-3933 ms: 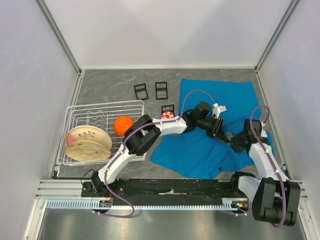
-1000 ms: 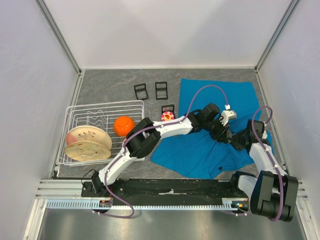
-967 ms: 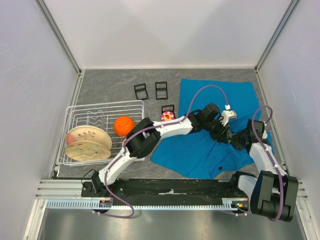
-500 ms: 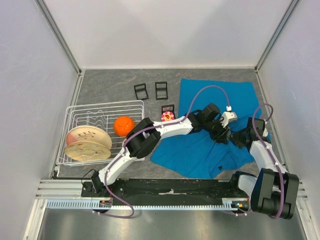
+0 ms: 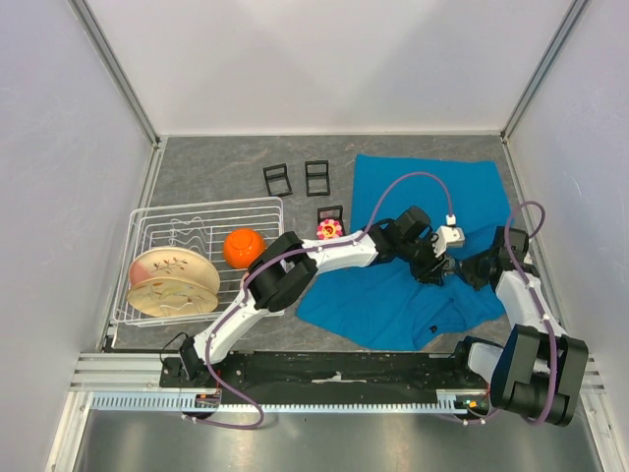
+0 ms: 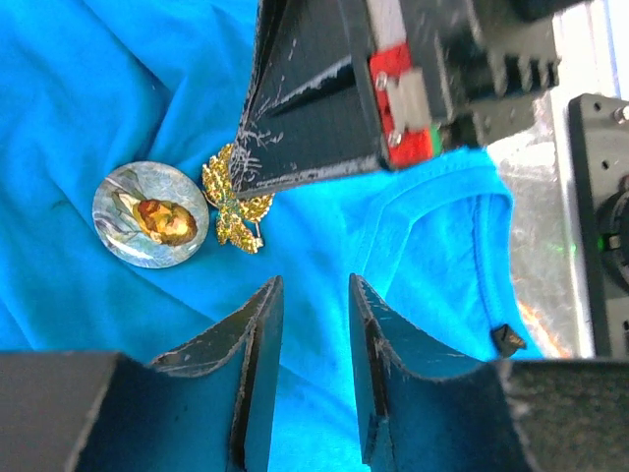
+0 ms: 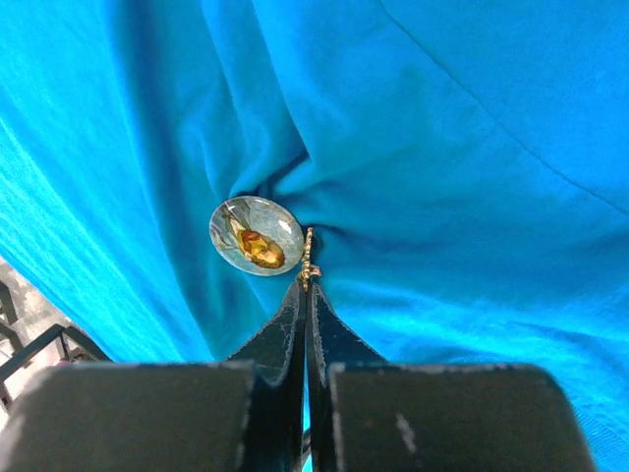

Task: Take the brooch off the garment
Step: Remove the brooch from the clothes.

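The garment (image 5: 393, 295) is a teal T-shirt spread at the table's right. Pinned to it are a gold leaf-shaped brooch (image 6: 236, 205) and, touching it, a round glassy pin (image 6: 150, 213) with an amber figure. My right gripper (image 7: 306, 287) is shut on the brooch (image 7: 307, 258), which it holds edge-on beside the round pin (image 7: 256, 236); the cloth (image 7: 472, 147) puckers there. My left gripper (image 6: 313, 295) hovers open just beside them over bare cloth (image 6: 98, 79), with nothing between its fingers. In the top view both grippers meet over the shirt's right part, left (image 5: 435, 267) and right (image 5: 460, 267).
A wire dish rack (image 5: 197, 211) at the left holds two patterned plates (image 5: 172, 280) and an orange bowl (image 5: 242, 247). Small black frames (image 5: 277, 179) (image 5: 316, 177) and a pink-yellow trinket (image 5: 329, 228) lie left of the shirt. White walls close in the table.
My right gripper has shut on the gold brooch and shifted toward the back right. My left gripper has opened a little. The shirt's near right edge has drawn in.
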Controlling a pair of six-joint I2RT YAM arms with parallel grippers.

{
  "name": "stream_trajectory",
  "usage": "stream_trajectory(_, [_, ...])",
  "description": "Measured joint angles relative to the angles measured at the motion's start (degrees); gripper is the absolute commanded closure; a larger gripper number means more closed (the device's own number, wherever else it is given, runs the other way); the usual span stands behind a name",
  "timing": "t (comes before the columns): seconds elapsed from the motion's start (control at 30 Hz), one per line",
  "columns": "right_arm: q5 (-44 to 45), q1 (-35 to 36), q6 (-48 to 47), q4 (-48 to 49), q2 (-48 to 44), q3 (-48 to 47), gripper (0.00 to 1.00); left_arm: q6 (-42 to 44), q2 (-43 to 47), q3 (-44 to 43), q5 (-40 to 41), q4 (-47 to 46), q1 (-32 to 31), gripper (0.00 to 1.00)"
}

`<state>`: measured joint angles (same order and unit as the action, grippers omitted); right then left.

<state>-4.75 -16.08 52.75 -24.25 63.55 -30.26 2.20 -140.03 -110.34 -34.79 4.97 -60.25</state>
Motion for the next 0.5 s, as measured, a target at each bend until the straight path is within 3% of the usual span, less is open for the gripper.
stream_trajectory(0.1, [-2.01,-1.09,0.28,-0.48,0.98,-0.11,1.0,2.58,0.02,1.7,0.02,-0.85,0.0,0.7])
stream_trajectory(0.3, [-3.8,-1.2,0.5,-0.74,1.66,-0.31,1.0,4.81,-0.07,1.79,0.15,-1.18,-0.02,0.75])
stream_trajectory(0.33, [-4.09,-1.2,0.55,-0.72,1.99,-0.39,0.98,4.79,-0.09,1.62,0.17,-1.18,-0.02,0.76])
stream_trajectory(0.37, [-4.37,-1.2,0.66,-0.68,2.27,-0.46,0.86,4.79,-0.09,1.46,0.2,-1.31,-0.04,0.76])
stream_trajectory(0.4, [-4.55,-1.27,0.74,-0.68,2.47,-0.5,0.82,4.76,-0.09,1.31,0.2,-1.31,-0.04,0.76])
stream_trajectory(0.5, [-5.03,-1.31,0.96,-1.01,3.13,-0.55,0.8,4.74,-0.09,1.16,0.2,-1.57,-0.17,0.77])
